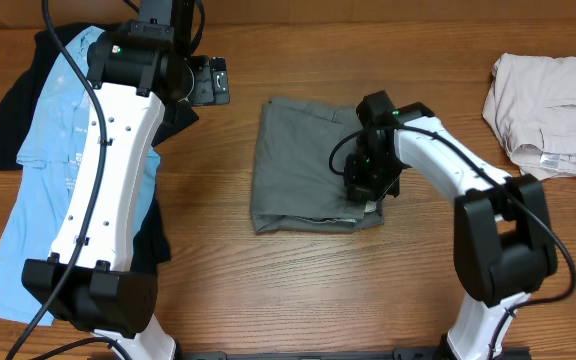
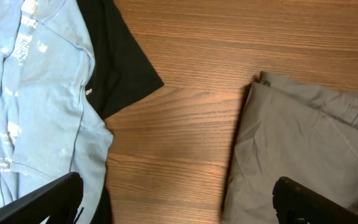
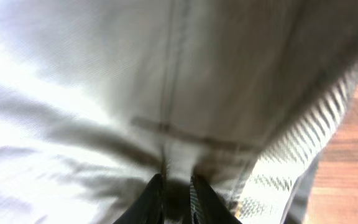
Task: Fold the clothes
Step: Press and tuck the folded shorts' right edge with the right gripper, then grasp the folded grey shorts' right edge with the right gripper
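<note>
Grey-olive shorts [image 1: 303, 165] lie folded into a rectangle at the table's middle. My right gripper [image 1: 368, 190] rests on their right edge; in the right wrist view its fingers [image 3: 176, 183] stand close together, opening to let go of the shorts [image 3: 104, 74] near a seam. My left gripper [image 1: 213, 80] hovers wide open and empty at the back left, over bare wood [image 2: 176, 186] between the light blue shirt [image 2: 42, 106] and the shorts [image 2: 303, 143]. The light blue shirt [image 1: 58, 150] lies on a black shirt [image 1: 13, 100] at far left.
A crumpled beige garment [image 1: 553, 100] sits at the back right corner. The left arm's white links stretch over the blue shirt. Bare wooden table [image 1: 298, 290] runs along the front, between the two arm bases.
</note>
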Available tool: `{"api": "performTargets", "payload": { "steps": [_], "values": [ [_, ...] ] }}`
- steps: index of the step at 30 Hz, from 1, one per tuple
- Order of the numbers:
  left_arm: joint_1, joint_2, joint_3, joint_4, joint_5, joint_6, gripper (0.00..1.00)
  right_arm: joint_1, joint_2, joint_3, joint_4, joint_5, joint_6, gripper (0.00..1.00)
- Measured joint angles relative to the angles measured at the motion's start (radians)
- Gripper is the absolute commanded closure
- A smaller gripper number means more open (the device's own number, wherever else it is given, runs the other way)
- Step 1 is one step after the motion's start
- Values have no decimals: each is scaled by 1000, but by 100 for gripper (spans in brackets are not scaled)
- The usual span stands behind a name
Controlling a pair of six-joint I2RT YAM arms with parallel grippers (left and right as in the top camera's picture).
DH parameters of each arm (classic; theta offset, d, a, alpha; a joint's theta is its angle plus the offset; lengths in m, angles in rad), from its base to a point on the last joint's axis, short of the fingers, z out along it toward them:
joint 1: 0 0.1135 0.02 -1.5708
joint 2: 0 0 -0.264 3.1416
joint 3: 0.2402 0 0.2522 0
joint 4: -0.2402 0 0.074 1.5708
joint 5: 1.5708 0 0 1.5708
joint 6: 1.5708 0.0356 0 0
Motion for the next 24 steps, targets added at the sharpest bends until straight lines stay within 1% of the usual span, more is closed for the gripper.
{"api": "performTargets", "payload": {
  "steps": [2,3,6,8,10,11,14,15,19,24],
  "values": [
    [0,0,0,-1,0,0,0,0,-38,26,-23,-6,-13,57],
    [0,0,0,-2,0,0,0,0,-59,36,-29,-8,-24,51],
    [0,0,0,-5,0,0,0,-6,-132,60,-37,-11,-66,39],
    [0,0,0,-5,0,0,0,-19,-168,68,-51,-6,-90,34],
    [0,0,0,-5,0,0,0,-54,-189,73,-67,11,-132,22],
    [0,0,0,-5,0,0,0,-58,-189,73,-69,12,-128,20],
    [0,0,0,-5,0,0,0,-106,-187,73,-68,26,-168,3],
    [0,0,0,-5,0,0,0,-123,-187,73,-60,30,-179,0],
    [0,0,0,-5,0,0,0,-162,-187,66,-1,43,-235,0],
    [0,0,0,-7,0,0,0,-164,-187,3,101,49,-285,0]
  ]
}}
